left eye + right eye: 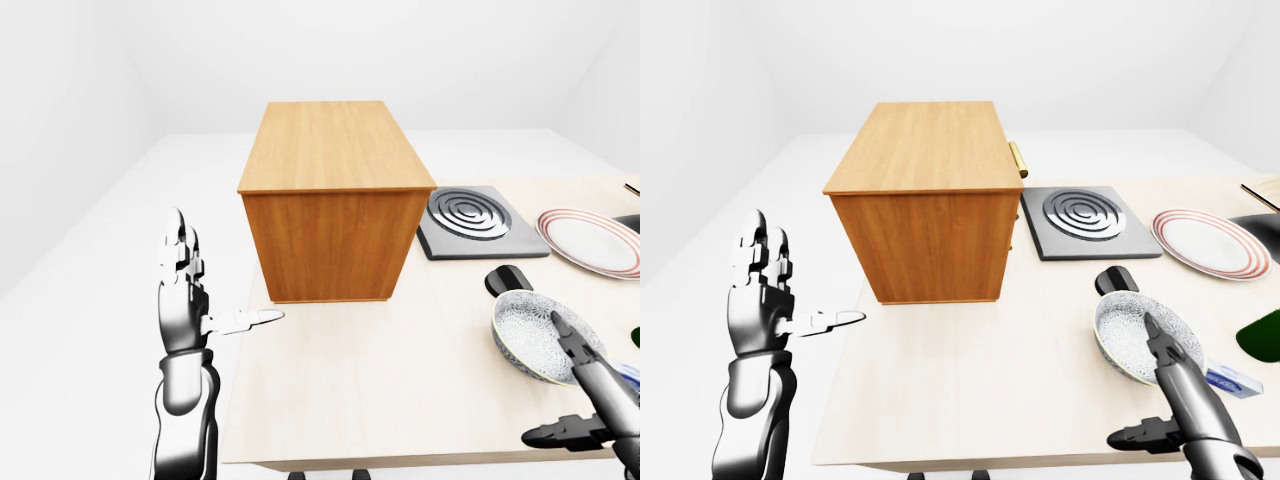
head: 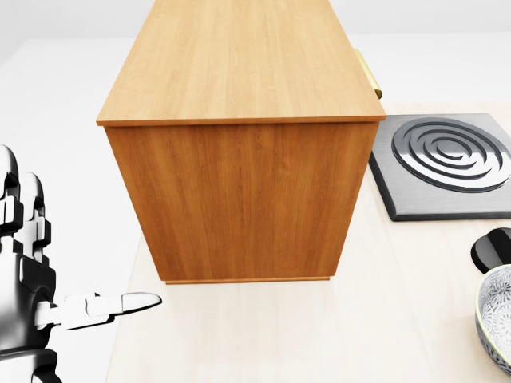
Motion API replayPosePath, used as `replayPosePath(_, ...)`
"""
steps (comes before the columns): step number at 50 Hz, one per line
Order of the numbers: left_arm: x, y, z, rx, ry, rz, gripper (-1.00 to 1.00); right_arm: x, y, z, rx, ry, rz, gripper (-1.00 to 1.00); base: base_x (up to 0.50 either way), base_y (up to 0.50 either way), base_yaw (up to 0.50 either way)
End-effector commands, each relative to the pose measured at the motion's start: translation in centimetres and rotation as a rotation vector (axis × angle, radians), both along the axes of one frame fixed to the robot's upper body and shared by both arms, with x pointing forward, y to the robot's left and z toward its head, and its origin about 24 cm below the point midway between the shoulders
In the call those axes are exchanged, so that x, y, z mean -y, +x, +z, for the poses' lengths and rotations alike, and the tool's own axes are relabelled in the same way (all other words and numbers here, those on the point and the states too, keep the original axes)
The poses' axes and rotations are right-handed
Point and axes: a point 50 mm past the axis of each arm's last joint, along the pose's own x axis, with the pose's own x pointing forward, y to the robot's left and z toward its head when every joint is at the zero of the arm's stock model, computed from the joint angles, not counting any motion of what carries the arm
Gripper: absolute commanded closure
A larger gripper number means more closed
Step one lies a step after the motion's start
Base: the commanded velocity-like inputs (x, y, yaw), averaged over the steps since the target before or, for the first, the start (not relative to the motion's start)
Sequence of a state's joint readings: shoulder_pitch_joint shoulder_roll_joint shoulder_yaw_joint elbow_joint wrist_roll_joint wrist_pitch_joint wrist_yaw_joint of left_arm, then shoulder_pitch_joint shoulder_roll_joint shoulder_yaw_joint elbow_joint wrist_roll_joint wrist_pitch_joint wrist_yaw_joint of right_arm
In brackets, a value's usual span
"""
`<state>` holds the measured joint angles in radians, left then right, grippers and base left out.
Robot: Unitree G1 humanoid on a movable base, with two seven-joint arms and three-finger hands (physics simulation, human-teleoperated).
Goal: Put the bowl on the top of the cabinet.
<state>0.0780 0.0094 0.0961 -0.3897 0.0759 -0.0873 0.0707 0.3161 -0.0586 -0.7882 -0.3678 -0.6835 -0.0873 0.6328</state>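
A wooden cabinet (image 1: 335,160) stands on the pale table (image 1: 380,400), towards the table's left side, and its flat top is bare. A white speckled bowl (image 1: 530,330) sits low on the right, also at the right edge of the head view (image 2: 499,319). My right hand (image 1: 545,385) is at the bowl. One finger lies over the rim into the bowl, and the thumb stands spread below, apart from it. My left hand (image 1: 225,275) is open and raised at the table's left edge, thumb pointing right, below and left of the cabinet.
A grey burner plate (image 1: 475,220) lies right of the cabinet, and a red-rimmed plate (image 1: 590,240) further right. A black knob-like thing (image 1: 510,278) sits just above the bowl. A dark green object (image 1: 1265,335) and a small blue-white box (image 1: 1230,380) lie right of the bowl.
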Motion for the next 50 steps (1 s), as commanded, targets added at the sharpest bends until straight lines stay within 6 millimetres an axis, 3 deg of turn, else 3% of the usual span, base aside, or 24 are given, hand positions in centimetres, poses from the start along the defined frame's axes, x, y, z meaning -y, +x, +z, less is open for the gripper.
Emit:
replayPosePath(1, 0.0, 0.0, 0.1, 0.004, 0.001, 0.003, -1.00, 0.1, 0.3, -1.2, -0.031, -0.005, -0.014, -1.00, 0.00, 0.00, 0.00)
replayPosePath(22, 0.0, -0.1, -0.1, -0.003, 0.002, -0.002, -1.00, 0.2, -0.2, -2.8, -0.080, -0.002, -0.039, -1.00, 0.00, 0.00, 0.00)
replayPosePath(50, 0.0, 0.0, 0.0, 0.002, 0.003, -0.001, -1.00, -0.3, 0.1, -3.4, -0.118, -0.007, -0.016, -1.00, 0.00, 0.00, 0.00)
